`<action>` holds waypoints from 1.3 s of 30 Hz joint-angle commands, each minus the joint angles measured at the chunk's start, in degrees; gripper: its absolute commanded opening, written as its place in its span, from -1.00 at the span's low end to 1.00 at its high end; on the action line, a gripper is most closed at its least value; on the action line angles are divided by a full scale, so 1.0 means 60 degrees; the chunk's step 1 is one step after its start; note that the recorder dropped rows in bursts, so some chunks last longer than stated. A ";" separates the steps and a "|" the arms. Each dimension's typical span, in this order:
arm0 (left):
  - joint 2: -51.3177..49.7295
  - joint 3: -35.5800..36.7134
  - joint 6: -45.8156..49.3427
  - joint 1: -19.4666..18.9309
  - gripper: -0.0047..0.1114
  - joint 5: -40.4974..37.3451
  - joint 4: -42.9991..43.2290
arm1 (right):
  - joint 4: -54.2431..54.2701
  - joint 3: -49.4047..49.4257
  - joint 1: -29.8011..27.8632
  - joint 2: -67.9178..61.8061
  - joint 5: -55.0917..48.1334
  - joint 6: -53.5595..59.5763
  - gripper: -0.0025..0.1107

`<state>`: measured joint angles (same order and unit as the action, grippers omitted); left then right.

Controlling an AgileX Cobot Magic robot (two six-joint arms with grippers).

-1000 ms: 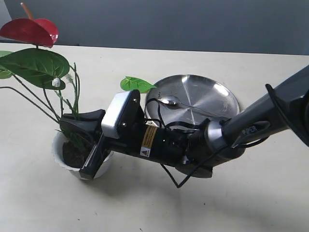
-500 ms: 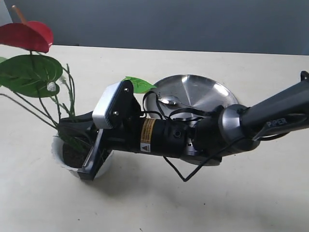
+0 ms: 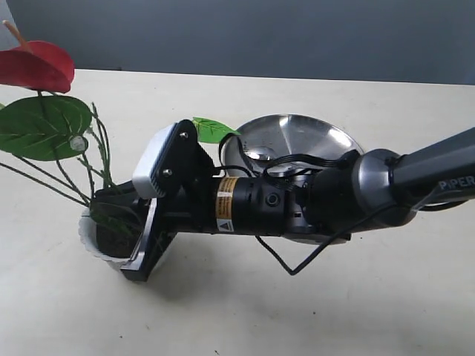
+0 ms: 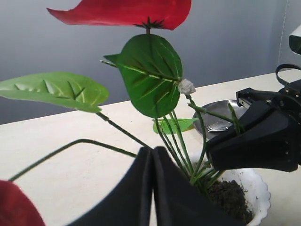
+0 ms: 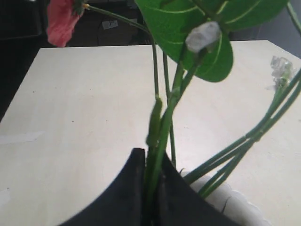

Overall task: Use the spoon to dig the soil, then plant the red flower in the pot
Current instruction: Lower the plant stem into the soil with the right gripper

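The red flower (image 3: 35, 63) stands in the white pot (image 3: 90, 239), its stems rising from the dark soil (image 3: 111, 237). My right gripper (image 3: 107, 204) reaches across from the right and is shut on the bunched green stems (image 5: 162, 127) just above the pot rim (image 5: 235, 205). In the left wrist view my left gripper (image 4: 153, 150) is shut with nothing between its fingers, hovering beside the stems and the pot (image 4: 261, 193) with its soil (image 4: 230, 200). The spoon (image 3: 260, 155) lies in the steel plate (image 3: 312, 133). The left gripper does not show in the exterior view.
A loose green leaf (image 3: 211, 129) lies beside the plate's left edge. The right arm's black wrist and cables (image 3: 297, 208) cover the plate's near side. Broad green leaves (image 3: 44, 124) spread out to the left above the table.
The right wrist has rolled and swung level. The flower has shifted a little to the left with it. The spoon and plate have not moved.
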<state>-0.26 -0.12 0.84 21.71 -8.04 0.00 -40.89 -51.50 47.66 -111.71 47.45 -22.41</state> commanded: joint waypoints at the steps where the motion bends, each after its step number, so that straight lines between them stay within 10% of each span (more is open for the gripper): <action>1: 0.0044 0.0020 -0.0035 0.0036 -0.91 0.0123 0.0000 | -0.0039 0.0078 0.0007 -0.0054 -0.1189 -0.0176 -0.97; 39: 0.0044 0.0020 -0.0035 0.0036 -0.91 0.0123 0.0000 | -0.4314 0.0078 0.0056 0.0877 -0.5738 -0.4961 -0.97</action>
<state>-0.26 -0.12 0.84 21.71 -8.04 0.00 -59.40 -52.67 48.18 -104.39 21.61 -48.97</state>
